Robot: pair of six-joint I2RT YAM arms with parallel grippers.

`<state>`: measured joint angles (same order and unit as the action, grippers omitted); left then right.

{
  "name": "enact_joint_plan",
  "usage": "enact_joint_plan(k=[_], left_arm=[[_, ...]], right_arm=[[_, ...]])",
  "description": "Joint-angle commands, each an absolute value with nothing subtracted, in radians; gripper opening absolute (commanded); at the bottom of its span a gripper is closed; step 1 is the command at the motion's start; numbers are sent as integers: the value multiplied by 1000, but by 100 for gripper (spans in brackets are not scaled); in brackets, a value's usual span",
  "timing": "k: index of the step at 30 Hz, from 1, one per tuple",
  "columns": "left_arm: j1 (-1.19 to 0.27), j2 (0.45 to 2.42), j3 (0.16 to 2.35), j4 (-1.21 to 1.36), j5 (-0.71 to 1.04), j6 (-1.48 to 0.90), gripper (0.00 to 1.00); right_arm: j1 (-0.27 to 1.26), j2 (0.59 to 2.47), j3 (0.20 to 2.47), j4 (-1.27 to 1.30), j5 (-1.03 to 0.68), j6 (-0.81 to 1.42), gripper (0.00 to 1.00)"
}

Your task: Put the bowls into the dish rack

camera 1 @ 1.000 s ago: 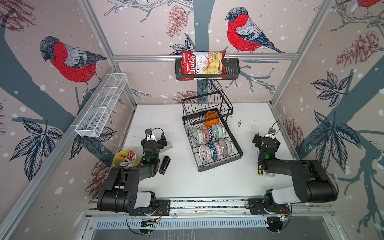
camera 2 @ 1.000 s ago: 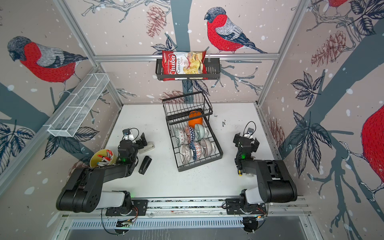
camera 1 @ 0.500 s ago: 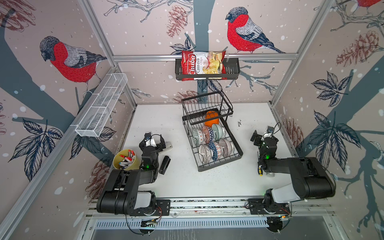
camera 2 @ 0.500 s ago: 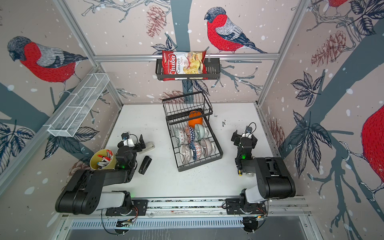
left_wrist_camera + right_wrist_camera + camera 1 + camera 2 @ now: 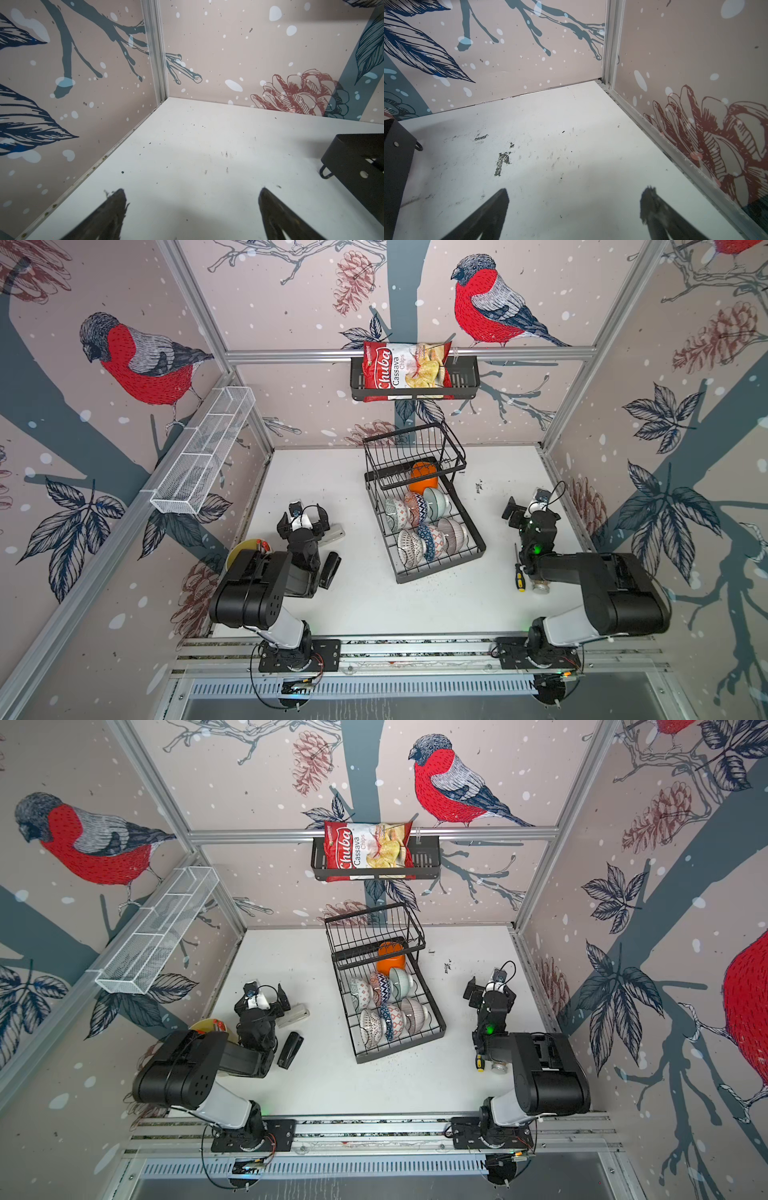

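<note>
The black wire dish rack [image 5: 440, 566] [image 5: 401, 1046] stands mid-table in both top views. Several bowls sit on edge in its base: an orange one [image 5: 424, 477] [image 5: 391, 959] under the raised basket, a pale mint one [image 5: 436, 498] and patterned ones [image 5: 409, 545]. My left gripper [image 5: 302, 519] [image 5: 262, 1000] [image 5: 192, 190] hovers open and empty left of the rack. On the rack's other side my right gripper [image 5: 530, 510] [image 5: 490, 990] [image 5: 576, 189] is open too, holding nothing. A corner of the rack [image 5: 353, 158] [image 5: 396, 158] shows in each wrist view.
By the left arm are a yellow cup of pens [image 5: 245, 549], a black stapler [image 5: 330, 570] and a pale stapler [image 5: 334, 533]. A screwdriver [image 5: 518, 576] lies under the right arm. A chips bag [image 5: 405, 366] sits in the wall basket; a white mesh trough [image 5: 203, 452] hangs left.
Both wrists have turned slightly and now face the back wall, the right gripper a little farther back. Rack and bowls have not moved.
</note>
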<state>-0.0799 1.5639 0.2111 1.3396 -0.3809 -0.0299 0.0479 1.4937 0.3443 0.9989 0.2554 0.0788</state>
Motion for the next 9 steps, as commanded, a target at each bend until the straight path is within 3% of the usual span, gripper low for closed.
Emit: enact_joint_plan(k=[1, 9], left_arm=[[-79, 1568, 214, 1363, -410, -36, 98], [-80, 1565, 213, 1361, -409, -37, 98]], right_arm=[[49, 1496, 350, 995, 250, 83, 100], [46, 1494, 351, 993, 244, 84, 100]])
